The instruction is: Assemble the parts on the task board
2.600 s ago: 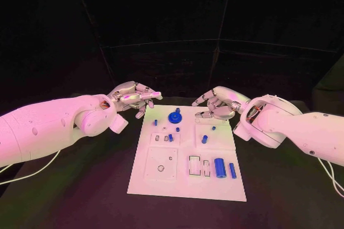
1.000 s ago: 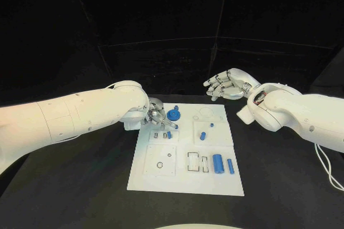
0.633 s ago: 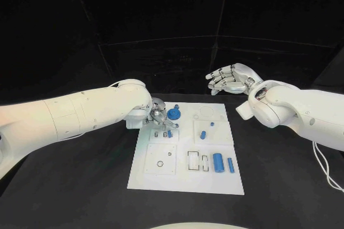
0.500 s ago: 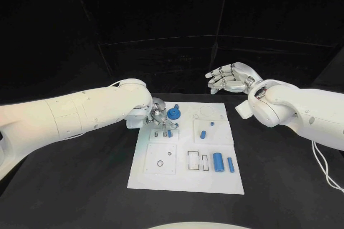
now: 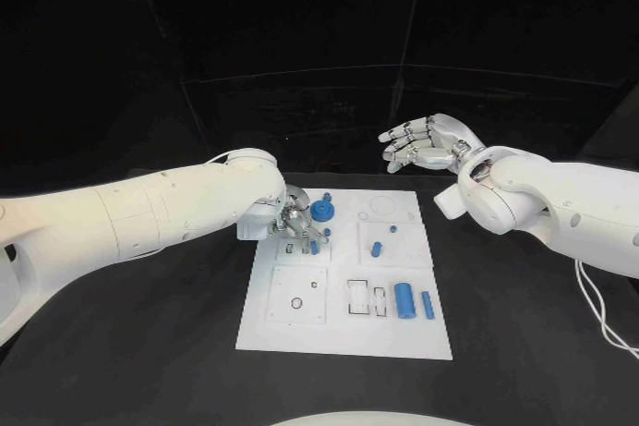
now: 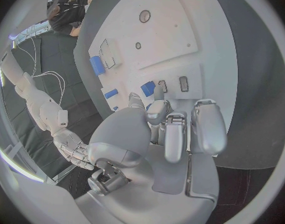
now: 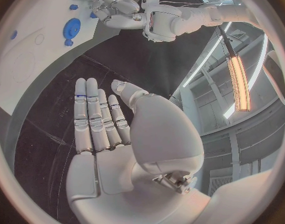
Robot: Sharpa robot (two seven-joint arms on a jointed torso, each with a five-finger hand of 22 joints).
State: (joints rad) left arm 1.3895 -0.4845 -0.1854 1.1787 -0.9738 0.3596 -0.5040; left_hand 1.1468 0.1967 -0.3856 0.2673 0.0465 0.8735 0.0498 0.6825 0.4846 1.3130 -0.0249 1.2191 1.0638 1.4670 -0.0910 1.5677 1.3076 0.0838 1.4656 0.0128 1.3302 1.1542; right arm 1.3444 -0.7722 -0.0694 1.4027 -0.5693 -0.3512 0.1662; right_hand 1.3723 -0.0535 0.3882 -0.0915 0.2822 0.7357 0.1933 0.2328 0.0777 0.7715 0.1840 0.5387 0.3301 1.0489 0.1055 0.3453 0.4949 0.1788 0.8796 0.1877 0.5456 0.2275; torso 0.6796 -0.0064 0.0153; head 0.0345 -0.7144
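Note:
The white task board (image 5: 343, 329) lies in the middle of the black table. My left hand (image 5: 295, 220) is low over its far left part, fingers curled down. Their tips reach a small blue part (image 5: 313, 246) beside two slots. In the left wrist view this small blue part (image 6: 147, 88) sits right at my fingertips (image 6: 157, 106); a grip cannot be made out. A blue gear (image 5: 322, 213) stands just beyond the hand. My right hand (image 5: 424, 141) is raised behind the board, palm open and holding nothing.
On the board's right half lie a small blue peg (image 5: 393, 230), a short blue piece (image 5: 376, 250), a thick blue cylinder (image 5: 404, 300) and a slimmer blue rod (image 5: 428, 304). The right wrist view shows the blue gear (image 7: 71, 27) and my left hand (image 7: 114, 7).
My left hand has come down from beside the board's far corner onto the small parts and stays there. My right hand has moved away from the board.

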